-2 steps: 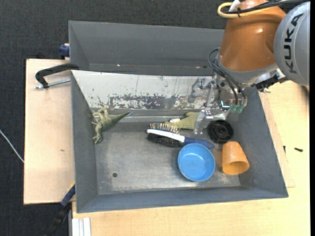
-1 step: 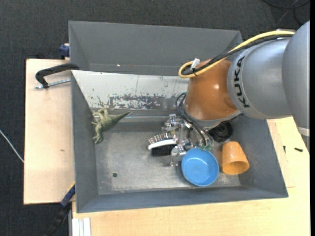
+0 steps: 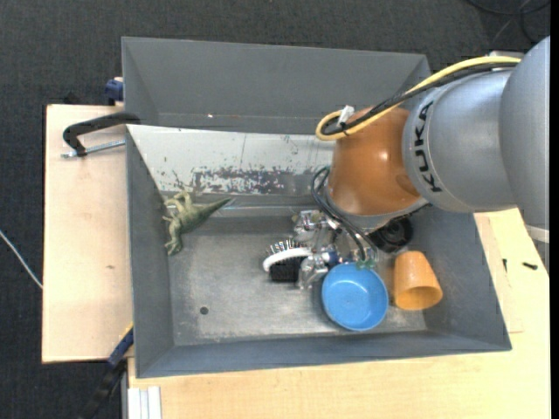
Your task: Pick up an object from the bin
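Observation:
My gripper is low in the bin's right-middle, under the orange wrist cover, and stands open, with one metal fingertip toward the back and the other toward the front. A small black brush with white bristles lies on the floor just left of the fingertips, touching or nearly touching the front one. It is not clearly between them. A blue cup lies right beside the gripper toward the front. Next to it on the right is an orange cup on its side.
A green toy dinosaur lies by the left wall near the back. A dark round thing shows partly under the arm at the right. The arm and its cables cover the bin's back right.

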You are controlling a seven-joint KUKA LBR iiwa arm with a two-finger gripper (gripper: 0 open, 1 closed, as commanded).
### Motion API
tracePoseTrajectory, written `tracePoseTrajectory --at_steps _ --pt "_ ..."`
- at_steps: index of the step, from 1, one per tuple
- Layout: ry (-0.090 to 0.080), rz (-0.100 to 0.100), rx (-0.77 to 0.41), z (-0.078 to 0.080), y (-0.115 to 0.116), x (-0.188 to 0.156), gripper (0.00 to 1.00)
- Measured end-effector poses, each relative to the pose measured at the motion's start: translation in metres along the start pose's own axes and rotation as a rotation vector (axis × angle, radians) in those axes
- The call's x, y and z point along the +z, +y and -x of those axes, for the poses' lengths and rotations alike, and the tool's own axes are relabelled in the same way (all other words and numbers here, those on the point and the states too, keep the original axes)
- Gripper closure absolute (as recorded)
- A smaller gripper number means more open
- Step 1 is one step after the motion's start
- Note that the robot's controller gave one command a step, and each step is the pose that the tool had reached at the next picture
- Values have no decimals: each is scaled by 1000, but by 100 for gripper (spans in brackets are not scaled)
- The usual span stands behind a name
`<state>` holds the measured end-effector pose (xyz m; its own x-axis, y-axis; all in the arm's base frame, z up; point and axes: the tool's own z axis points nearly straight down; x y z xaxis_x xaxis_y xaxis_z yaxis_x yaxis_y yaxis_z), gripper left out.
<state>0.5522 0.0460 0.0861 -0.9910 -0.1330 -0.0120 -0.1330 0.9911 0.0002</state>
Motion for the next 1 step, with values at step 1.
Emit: tracePoseTrajectory --at_steps 1 --pt "0 2 -346 25 35 -144 100"
